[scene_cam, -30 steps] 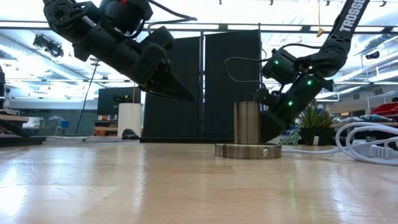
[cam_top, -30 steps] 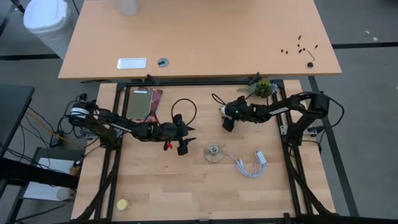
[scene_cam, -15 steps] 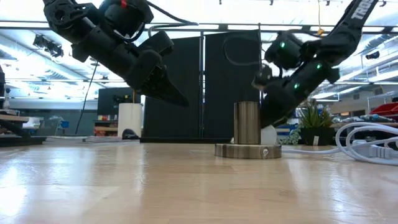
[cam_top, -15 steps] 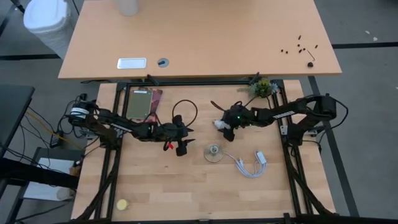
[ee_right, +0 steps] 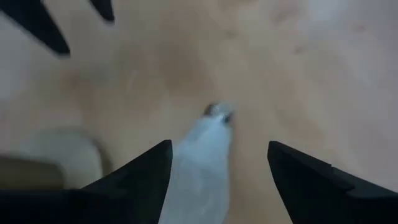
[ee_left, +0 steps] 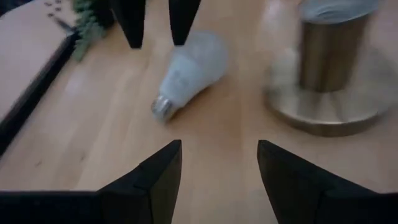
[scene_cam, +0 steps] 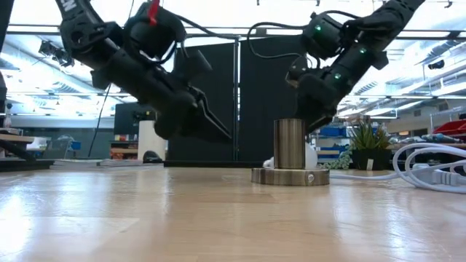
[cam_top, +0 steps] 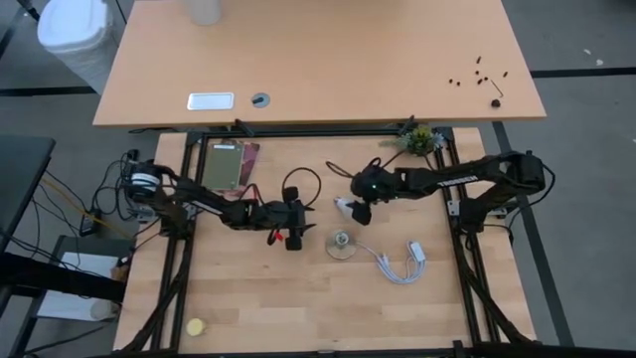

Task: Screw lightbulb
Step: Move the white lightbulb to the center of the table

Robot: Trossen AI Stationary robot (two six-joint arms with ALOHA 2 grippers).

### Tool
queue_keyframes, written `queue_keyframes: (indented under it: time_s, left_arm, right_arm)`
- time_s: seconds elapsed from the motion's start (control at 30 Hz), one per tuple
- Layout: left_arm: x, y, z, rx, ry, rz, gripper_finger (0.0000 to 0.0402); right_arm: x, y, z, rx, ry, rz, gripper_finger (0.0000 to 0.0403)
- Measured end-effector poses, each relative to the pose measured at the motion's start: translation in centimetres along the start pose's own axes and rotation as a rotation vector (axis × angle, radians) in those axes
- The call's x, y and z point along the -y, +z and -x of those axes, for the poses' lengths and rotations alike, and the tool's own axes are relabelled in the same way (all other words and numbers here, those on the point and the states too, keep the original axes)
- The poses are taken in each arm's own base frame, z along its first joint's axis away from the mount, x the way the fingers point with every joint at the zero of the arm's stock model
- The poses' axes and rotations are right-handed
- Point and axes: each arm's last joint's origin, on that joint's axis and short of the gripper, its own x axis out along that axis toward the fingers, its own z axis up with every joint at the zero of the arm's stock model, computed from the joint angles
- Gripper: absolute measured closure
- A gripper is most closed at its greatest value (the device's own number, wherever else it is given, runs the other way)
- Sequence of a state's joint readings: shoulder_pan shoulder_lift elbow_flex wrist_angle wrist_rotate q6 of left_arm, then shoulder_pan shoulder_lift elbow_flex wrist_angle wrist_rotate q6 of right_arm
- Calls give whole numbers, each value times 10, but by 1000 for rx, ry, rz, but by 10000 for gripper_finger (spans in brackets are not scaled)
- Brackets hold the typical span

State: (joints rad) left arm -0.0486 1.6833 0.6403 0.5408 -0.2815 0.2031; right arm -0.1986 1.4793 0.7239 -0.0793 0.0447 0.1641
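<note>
A silvery socket (cam_top: 341,244) stands upright on the wooden desk (cam_top: 298,298), its white cable (cam_top: 397,264) coiled just beside it. The lightbulb (cam_top: 343,207) lies on its side on the desk, near the socket and apart from it. The right tool (cam_top: 350,211) hangs directly over the bulb, fingers spread to either side, gripping nothing. The left tool (cam_top: 298,227) faces the bulb from nearby, released.

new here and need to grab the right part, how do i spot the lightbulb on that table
Start at the round metal socket near the middle of the wooden table. The lightbulb lies on its side just beyond it, under the right gripper. It is small, white and pear-shaped with a grey screw base, unlike the upright metal socket.
</note>
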Motion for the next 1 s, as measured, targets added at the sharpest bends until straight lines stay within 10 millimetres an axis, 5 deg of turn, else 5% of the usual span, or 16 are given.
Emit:
queue_keyframes:
  time_s: [0.2, 0.4, 1.0]
  left_arm:
    - [2, -5, -5, -16, 30, 14, 188]
    - [4, -3, -4, 3, 22, 28, 188]
    - [15, -3, -1, -7, -44, 34, 188]
  right_arm:
    - [22, 2, -1, 0, -194, -131, 142]
    - [37, -11, -4, -148, -208, -123, 154]
    - [9, -9, -28, -85, 56, -46, 160]
